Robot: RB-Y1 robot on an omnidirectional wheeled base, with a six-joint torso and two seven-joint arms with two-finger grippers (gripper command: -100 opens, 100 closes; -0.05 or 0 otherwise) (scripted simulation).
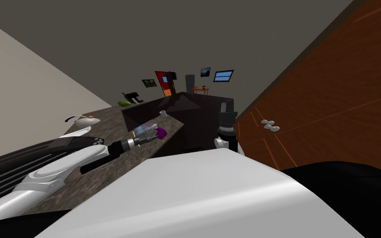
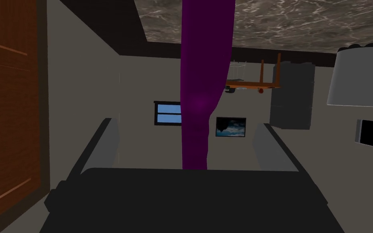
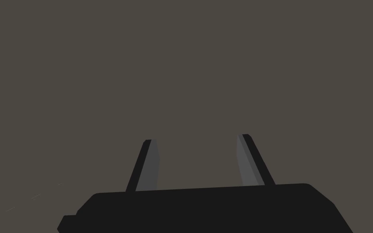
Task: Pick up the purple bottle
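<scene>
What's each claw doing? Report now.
Left claw: open, straddling the purple bottle, not gripping it.
Right claw: open, empty.

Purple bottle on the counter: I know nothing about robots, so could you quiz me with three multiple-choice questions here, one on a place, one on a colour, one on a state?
1. Where is the purple bottle?
A) on the floor
B) between the left end effector's fingers
C) inside a cupboard

2. What colour is the countertop?
A) plain white
B) bright green
C) mottled brown with pale veins

3. How is the left end effector set?
A) open
B) shut on the bottle
C) shut on nothing

Answers:
1 B: the left wrist view shows it midway between the two fingers.
2 C: veined brown shows in the head and left wrist views.
3 A: a gap shows on each side of the bottle.
</scene>
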